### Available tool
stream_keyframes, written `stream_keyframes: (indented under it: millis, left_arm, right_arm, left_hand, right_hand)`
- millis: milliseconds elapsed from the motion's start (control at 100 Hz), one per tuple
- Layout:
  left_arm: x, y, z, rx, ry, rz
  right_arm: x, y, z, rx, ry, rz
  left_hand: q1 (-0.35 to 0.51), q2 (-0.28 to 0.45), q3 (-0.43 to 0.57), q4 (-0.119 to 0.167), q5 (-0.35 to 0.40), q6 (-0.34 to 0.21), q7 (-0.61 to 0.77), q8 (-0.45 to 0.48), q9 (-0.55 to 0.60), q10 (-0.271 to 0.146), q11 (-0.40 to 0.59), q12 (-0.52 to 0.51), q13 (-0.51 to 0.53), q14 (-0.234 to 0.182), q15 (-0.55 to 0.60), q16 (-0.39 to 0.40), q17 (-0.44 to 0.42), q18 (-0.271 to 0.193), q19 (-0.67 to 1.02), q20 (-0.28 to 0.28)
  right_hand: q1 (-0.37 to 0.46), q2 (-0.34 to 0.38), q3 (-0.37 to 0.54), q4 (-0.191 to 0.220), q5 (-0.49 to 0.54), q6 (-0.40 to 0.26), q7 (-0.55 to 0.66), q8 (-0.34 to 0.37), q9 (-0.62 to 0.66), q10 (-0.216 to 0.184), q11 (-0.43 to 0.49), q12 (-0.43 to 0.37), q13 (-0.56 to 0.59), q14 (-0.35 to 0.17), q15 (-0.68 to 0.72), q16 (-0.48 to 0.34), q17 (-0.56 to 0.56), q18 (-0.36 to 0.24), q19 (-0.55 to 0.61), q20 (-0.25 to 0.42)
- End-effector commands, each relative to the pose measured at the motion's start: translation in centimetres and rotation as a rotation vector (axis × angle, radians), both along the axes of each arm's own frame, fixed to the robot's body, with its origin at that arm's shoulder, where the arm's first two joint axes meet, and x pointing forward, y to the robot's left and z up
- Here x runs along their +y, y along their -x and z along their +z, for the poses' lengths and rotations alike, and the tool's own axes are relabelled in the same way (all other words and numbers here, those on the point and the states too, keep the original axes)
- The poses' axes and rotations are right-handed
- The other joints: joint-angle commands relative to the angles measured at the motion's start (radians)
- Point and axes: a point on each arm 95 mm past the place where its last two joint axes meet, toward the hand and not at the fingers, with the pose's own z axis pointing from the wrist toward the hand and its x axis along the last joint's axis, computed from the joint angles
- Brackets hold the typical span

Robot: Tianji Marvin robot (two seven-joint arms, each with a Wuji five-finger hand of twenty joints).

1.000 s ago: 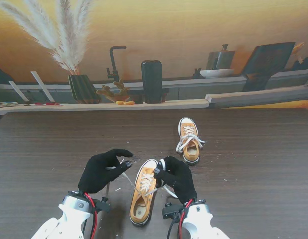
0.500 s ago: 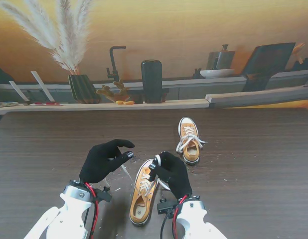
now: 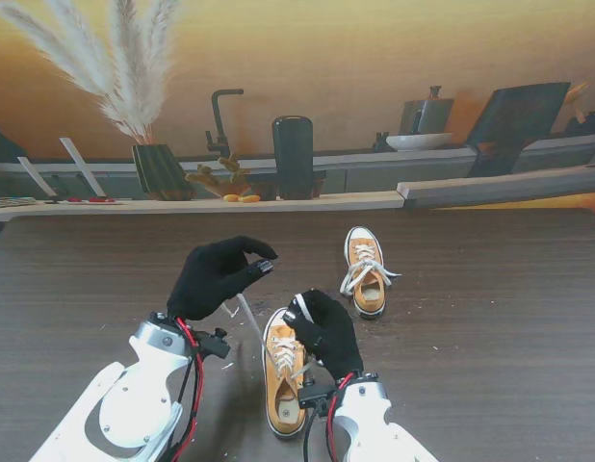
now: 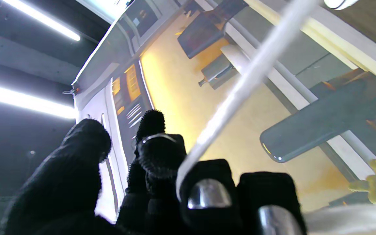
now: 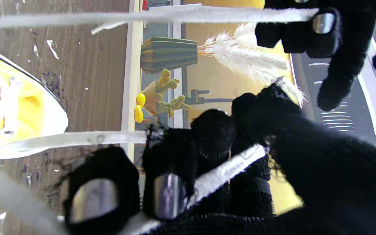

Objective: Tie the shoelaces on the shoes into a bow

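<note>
Low in the middle of the stand view, the near shoe [image 3: 283, 371] lies on the dark wood surface [image 3: 490, 318], toe pointing away, with the right hand [image 3: 322, 332] resting over its toe end. Its fingers [image 5: 170, 182] are clenched around a white lace strand [image 5: 227, 171] that runs across them. Up and to the left of it, the left hand [image 3: 219, 277] is raised off the surface, its fingers [image 4: 207, 192] pinching the other lace end [image 4: 240, 88], which stretches taut from the fingertips down toward the shoe. The second shoe [image 3: 364, 271] sits just right of centre, laces tied in a bow and spilling over its sides, well clear of both hands
</note>
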Motion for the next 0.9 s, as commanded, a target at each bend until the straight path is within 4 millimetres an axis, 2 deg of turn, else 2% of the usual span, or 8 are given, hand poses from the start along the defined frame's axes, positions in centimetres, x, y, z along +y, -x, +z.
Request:
stream_keyframes:
  millis: [0,80,120,180,250,270,580,890]
  left_arm:
    - [-0.7,-0.2,1.2,-0.025,0.012,-0.031]
    - [-1.1,-0.5,1.4,-0.024,0.035,-0.051]
    - [-1.3,-0.7,1.6,-0.028,0.039,-0.058]
    - [-1.5,-1.1,1.7,-0.036,0.045,-0.066]
    - [-1.9,-1.4,2.0,-0.041,0.053,-0.079]
    - [-2.0,-1.5,2.1,-0.043,0.057,-0.084]
    - [-4.3,-2.7,4.3,-0.084,0.124,-0.165]
    - [-7.5,-2.6,6.3,-0.119,0.207,-0.215]
  right_arm:
    - [0.2,-0.3,0.0,-0.016,0.001,0.011]
    - [0.2,-0.5,-0.3,-0.022,0.01,0.021]
    - [0.2,-0.6,-0.5,-0.026,0.018,0.026]
    - [0.2,-0.7,-0.7,-0.031,0.035,0.038]
    - [0.2,-0.8,-1.0,-0.038,0.059,0.063]
    - [0.2,-0.8,-1.1,-0.041,0.067,0.07]
    - [0.3,-1.0,-1.8,-0.087,0.192,0.146]
    - [0.8,-1.4,-2.3,-0.106,0.258,0.177]
  left_hand:
    - [0.029,-0.033,0.021,-0.025,0.033,-0.033,0.016,-0.001,0.077,-0.005,0.036,-0.006,0.024,-0.073,0.063,0.004,0.027,-0.078,0.255,0.021]
    - [0.034,-0.036,0.023,-0.028,0.036,-0.035,0.023,-0.003,0.08,-0.007,0.041,-0.01,0.024,-0.071,0.064,0.004,0.026,-0.074,0.255,0.021]
    - [0.035,-0.037,0.024,-0.029,0.037,-0.037,0.027,-0.003,0.081,-0.008,0.042,-0.012,0.024,-0.07,0.064,0.003,0.026,-0.073,0.255,0.021]
    - [0.038,-0.04,0.025,-0.031,0.037,-0.039,0.031,-0.004,0.082,-0.008,0.043,-0.014,0.024,-0.07,0.064,0.003,0.026,-0.072,0.255,0.021]
    - [0.04,-0.041,0.027,-0.034,0.038,-0.042,0.036,-0.006,0.084,-0.01,0.044,-0.017,0.024,-0.07,0.064,0.002,0.026,-0.071,0.255,0.021]
    - [0.042,-0.043,0.028,-0.034,0.039,-0.041,0.039,-0.006,0.086,-0.011,0.045,-0.018,0.024,-0.07,0.064,0.002,0.026,-0.071,0.255,0.021]
    - [0.053,-0.056,0.044,-0.05,0.059,-0.045,0.076,-0.026,0.108,-0.026,0.073,-0.024,0.024,-0.054,0.066,0.0,0.022,-0.037,0.255,0.008]
    - [0.053,-0.057,0.048,-0.056,0.059,-0.056,0.09,-0.034,0.105,-0.033,0.094,-0.028,0.024,-0.053,0.067,0.0,0.022,-0.03,0.255,0.009]
  right_hand:
    - [-0.034,0.023,-0.027,0.011,0.017,-0.051,-0.046,-0.064,0.038,0.017,0.032,0.033,0.038,-0.155,0.066,0.044,0.043,-0.049,0.168,0.021]
    - [-0.12,0.006,-0.021,0.004,0.0,-0.032,-0.091,-0.108,0.025,0.014,0.028,0.051,0.036,-0.15,0.061,0.044,0.041,-0.044,0.16,0.015]
    - [-0.142,0.033,-0.052,0.004,-0.009,-0.019,-0.12,-0.128,0.009,0.018,0.023,0.059,0.033,-0.137,0.045,0.044,0.039,-0.035,0.144,0.006]
    - [-0.187,0.048,-0.093,0.023,0.004,0.017,-0.214,-0.114,-0.015,0.022,0.016,0.072,0.03,-0.121,0.025,0.044,0.037,-0.022,0.128,-0.006]
    - [-0.267,0.035,-0.083,0.135,0.009,0.058,-0.348,-0.016,-0.052,0.028,0.016,0.079,0.029,-0.097,-0.004,0.044,0.033,-0.009,0.108,-0.02]
    - [-0.279,0.026,-0.086,0.145,0.004,0.063,-0.36,-0.006,-0.059,0.028,0.016,0.08,0.028,-0.095,-0.008,0.044,0.033,-0.009,0.105,-0.022]
    - [-0.328,-0.081,-0.089,0.124,-0.066,0.095,-0.441,-0.005,-0.138,0.019,0.03,0.092,0.029,-0.087,-0.056,0.044,0.033,-0.036,0.088,-0.044]
    - [-0.271,-0.122,-0.054,0.127,-0.011,0.074,-0.434,-0.019,-0.086,-0.008,0.062,0.116,0.032,-0.212,0.051,0.044,0.051,-0.143,0.2,-0.013]
